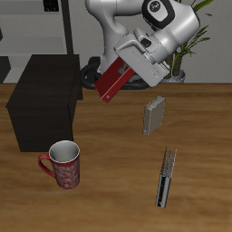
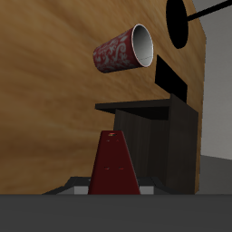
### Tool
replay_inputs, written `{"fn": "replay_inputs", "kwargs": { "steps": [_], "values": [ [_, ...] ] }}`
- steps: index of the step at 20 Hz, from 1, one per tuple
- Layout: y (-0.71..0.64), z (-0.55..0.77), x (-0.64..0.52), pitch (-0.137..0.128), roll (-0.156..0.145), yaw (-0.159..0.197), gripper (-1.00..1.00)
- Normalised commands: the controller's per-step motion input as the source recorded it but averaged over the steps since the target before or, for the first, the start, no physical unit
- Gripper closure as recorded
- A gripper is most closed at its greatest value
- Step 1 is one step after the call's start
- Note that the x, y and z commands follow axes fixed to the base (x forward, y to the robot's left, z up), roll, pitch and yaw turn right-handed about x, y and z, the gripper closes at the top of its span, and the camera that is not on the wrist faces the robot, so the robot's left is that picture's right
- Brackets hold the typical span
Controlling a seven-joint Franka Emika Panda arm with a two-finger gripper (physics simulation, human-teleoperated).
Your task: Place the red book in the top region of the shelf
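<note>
We are holding the two-finger gripper (image 1: 120,72) clamped on the red hardcover book (image 1: 111,82), carrying it tilted in the air just beside the big dark brown wooden shelf (image 1: 43,101). We are judging it best to level the book over the shelf's top before easing it down.

matt dark wood shelf (image 1: 43,100), wood-grain table (image 1: 199,136)

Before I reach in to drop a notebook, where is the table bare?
Bare wood lies between the mug and the thin black book, and along the front edge. Crowded: the back, where the end effector holds the red book between the shelf and grey book.
</note>
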Motion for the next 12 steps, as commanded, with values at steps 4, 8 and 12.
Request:
{"fn": "replay_inputs", "kwargs": {
  "steps": [4,8,12],
  "values": [
    [-0.16,0.11,-0.02,0.002,-0.031,-0.039,1.0],
    [-0.2,0.07,0.03,-0.017,-0.04,-0.031,1.0],
    [-0.12,-0.01,0.09,0.017,-0.022,-0.013,1.0]
  ]
}}
